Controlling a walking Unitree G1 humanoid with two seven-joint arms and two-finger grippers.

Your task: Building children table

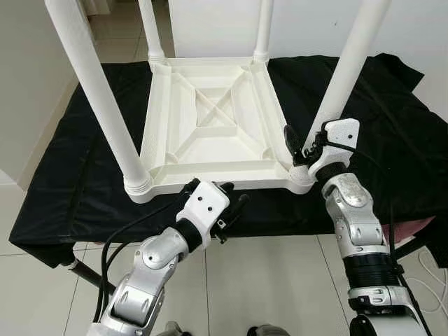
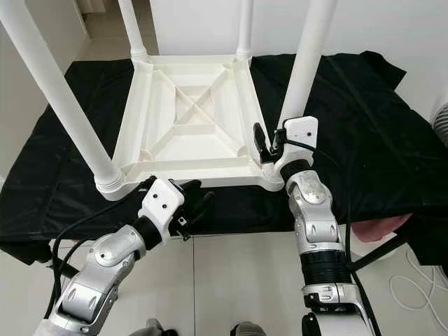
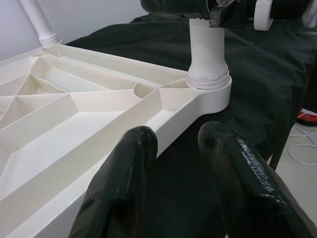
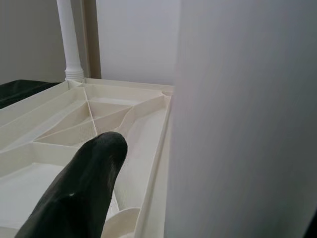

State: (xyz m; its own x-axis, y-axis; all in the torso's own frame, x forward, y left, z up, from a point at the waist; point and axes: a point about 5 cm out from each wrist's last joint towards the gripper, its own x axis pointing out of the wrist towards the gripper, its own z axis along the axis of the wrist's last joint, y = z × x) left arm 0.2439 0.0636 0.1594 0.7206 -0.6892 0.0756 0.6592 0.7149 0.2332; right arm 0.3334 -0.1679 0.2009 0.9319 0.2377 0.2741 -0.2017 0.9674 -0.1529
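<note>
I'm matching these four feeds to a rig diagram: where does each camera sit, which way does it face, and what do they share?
Left eye: head, looking down at the upturned white table on the black cloth; both arms show.
Right eye: same head, same scene, shifted sideways.
Left wrist: along the left tool, open at the table's near edge.
Right wrist: along the right tool's finger, beside the near right leg.
All share the table.

We see the overturned table (image 1: 210, 133) in smooth, matt white plastic, lying on a matt black cloth (image 1: 91, 175); the floor (image 1: 280, 280) beneath is glossy tile.
</note>
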